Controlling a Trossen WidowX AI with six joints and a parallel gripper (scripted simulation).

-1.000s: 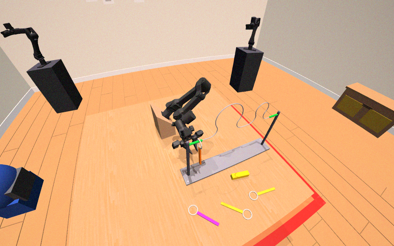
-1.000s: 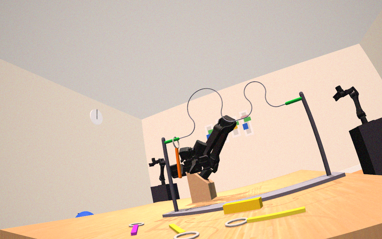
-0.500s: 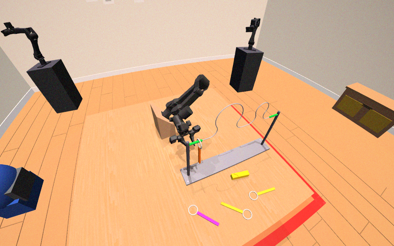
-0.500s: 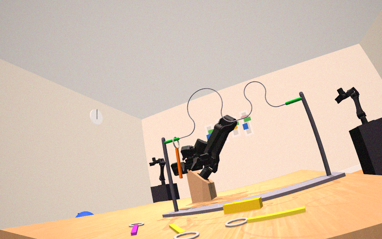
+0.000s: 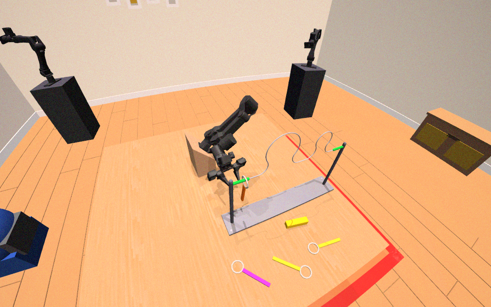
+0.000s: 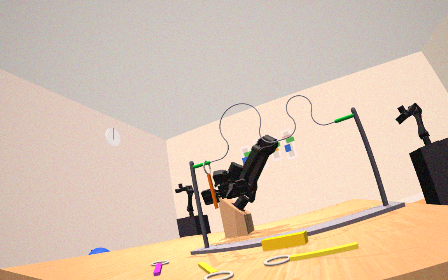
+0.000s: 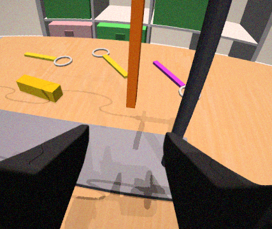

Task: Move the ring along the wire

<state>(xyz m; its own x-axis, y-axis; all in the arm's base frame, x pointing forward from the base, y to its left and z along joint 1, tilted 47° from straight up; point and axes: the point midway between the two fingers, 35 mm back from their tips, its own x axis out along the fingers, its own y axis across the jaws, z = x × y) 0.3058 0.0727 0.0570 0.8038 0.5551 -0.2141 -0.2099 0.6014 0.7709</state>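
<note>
The white ring (image 5: 246, 184) (image 6: 207, 173) hangs around the green part (image 5: 238, 182) (image 6: 199, 164) beside the left post (image 5: 231, 206) (image 6: 199, 209) (image 7: 202, 63). Its orange handle (image 5: 243, 192) (image 6: 212, 191) (image 7: 134, 57) hangs down almost upright. My gripper (image 7: 127, 136) is open and empty; in the wrist view the handle's lower end shows beyond and above the fingertips, apart from them. The grey wire (image 5: 267, 160) (image 6: 220, 121) loops across to the other green part (image 5: 337, 148) (image 6: 343, 118) beside the right post (image 5: 333, 166) (image 6: 370, 156).
The posts stand on a grey base plate (image 5: 285, 198) (image 6: 343, 223) (image 7: 21, 127). A yellow block (image 5: 296, 222) (image 6: 284, 240) (image 7: 38, 87) lies in front of it. Two yellow-handled rings and one purple-handled ring lie farther out. A wooden wedge (image 5: 197, 160) (image 6: 232, 221) stands by the arm.
</note>
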